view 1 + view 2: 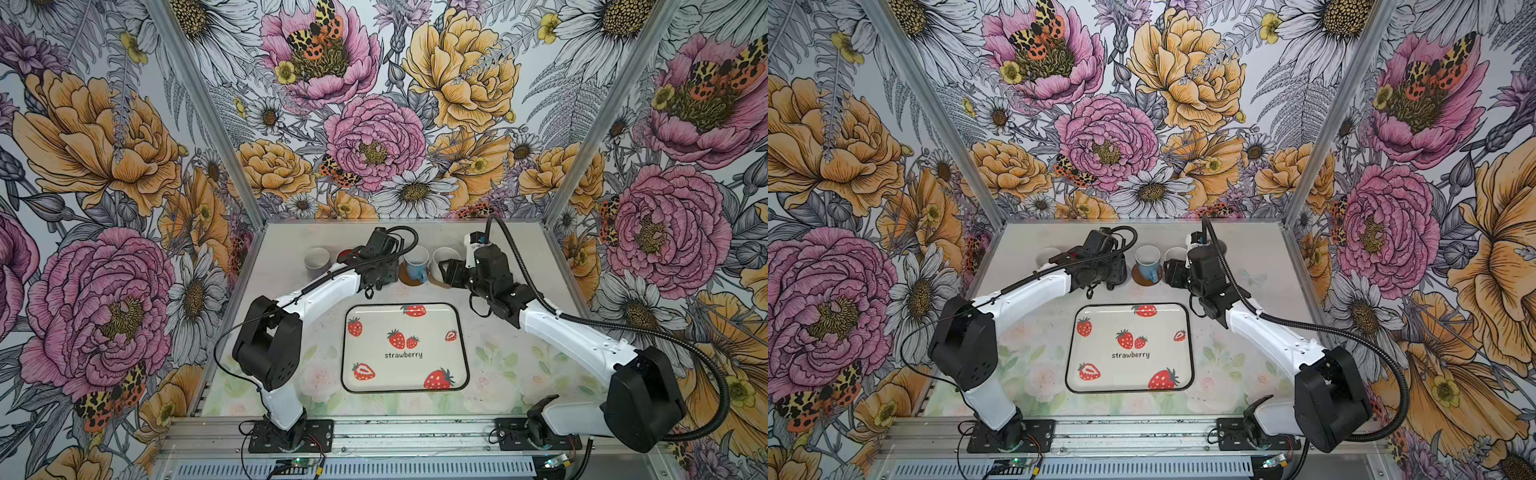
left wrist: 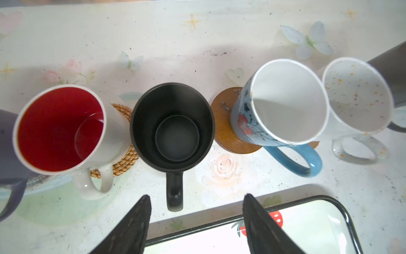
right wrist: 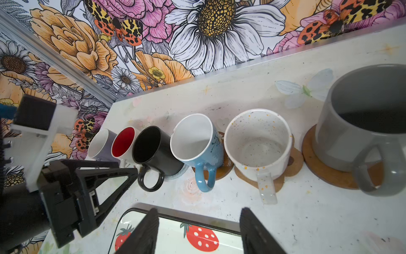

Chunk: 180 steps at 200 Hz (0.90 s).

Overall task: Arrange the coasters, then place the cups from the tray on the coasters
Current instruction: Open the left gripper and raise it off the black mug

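Nearest lies the tray (image 1: 399,374); by its far rim the left end effector (image 2: 196,220) and right end effector (image 3: 198,231) both gape wide, gripping nothing. Beyond, six cups line the worktop (image 3: 241,92) in one row, handles all pointing back toward the tray: lilac cup (image 3: 100,144), red-inside cup (image 3: 123,143), black cup (image 3: 158,151), light blue cup (image 3: 197,145), speckled cup (image 3: 257,143), grey cup (image 3: 351,132). Edges of five coasters (image 3: 325,176) show beneath; under the lilac cup I can't tell.

Ahead of the black left gripper (image 2: 197,198) stands a black mug (image 2: 172,123); flanking it, a white mug (image 2: 59,127), red inside, on tan rattan (image 2: 126,158), and a blue flowered mug (image 2: 243,123) on a brown disc (image 2: 222,123). The cream tray (image 1: 432,357) bears red strawberries.
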{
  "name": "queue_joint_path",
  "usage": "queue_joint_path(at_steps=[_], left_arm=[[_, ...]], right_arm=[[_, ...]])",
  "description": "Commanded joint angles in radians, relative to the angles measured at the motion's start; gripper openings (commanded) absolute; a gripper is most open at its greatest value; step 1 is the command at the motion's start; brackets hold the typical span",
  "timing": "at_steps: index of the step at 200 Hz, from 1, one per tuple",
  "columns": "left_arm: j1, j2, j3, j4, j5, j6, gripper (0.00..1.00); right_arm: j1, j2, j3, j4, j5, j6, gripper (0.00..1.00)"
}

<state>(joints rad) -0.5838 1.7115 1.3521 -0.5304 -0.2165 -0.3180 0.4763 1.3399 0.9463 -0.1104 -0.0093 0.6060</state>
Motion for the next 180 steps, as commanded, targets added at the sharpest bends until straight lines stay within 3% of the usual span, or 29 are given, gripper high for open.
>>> queue_joint_path(at_steps=[1, 38, 60, 81, 84, 87, 90, 141, 163, 180], left_arm=[[-0.01, -0.086, -0.044, 0.018, -0.056, -0.01, 0.71], [-0.017, -0.286, -0.143, 0.032, -0.141, 0.007, 0.82], [-0.008, -0.443, -0.246, 0.091, -0.219, 0.028, 0.99], [0.037, -0.589, -0.366, 0.16, -0.241, 0.061, 0.99], [0.046, -0.61, -0.381, 0.167, -0.245, 0.066, 0.99], [0.053, -0.63, -0.4, 0.175, -0.252, 0.07, 0.99], [0.062, -0.652, -0.417, 0.182, -0.26, 0.074, 0.99], [0.276, -0.914, -0.793, 0.497, -0.327, 0.159, 0.99], [0.377, -0.929, -0.953, 0.735, -0.268, 0.192, 0.99], [0.441, -0.876, -1.041, 0.928, -0.211, 0.226, 0.99]], right_arm=[[-0.007, -0.044, -0.009, 0.023, -0.003, -0.004, 0.63], [-0.019, -0.116, -0.035, -0.012, 0.028, -0.032, 0.69], [-0.045, -0.19, -0.068, -0.033, 0.048, -0.055, 0.73], [-0.083, -0.271, -0.111, -0.05, 0.089, -0.079, 0.78], [-0.088, -0.283, -0.117, -0.052, 0.097, -0.084, 0.83], [-0.094, -0.295, -0.124, -0.055, 0.107, -0.088, 0.97], [-0.099, -0.307, -0.131, -0.057, 0.115, -0.093, 0.99], [-0.169, -0.457, -0.253, -0.06, 0.316, -0.239, 1.0], [-0.192, -0.45, -0.288, -0.046, 0.376, -0.329, 1.0], [-0.221, -0.416, -0.319, -0.001, 0.356, -0.381, 1.0]])
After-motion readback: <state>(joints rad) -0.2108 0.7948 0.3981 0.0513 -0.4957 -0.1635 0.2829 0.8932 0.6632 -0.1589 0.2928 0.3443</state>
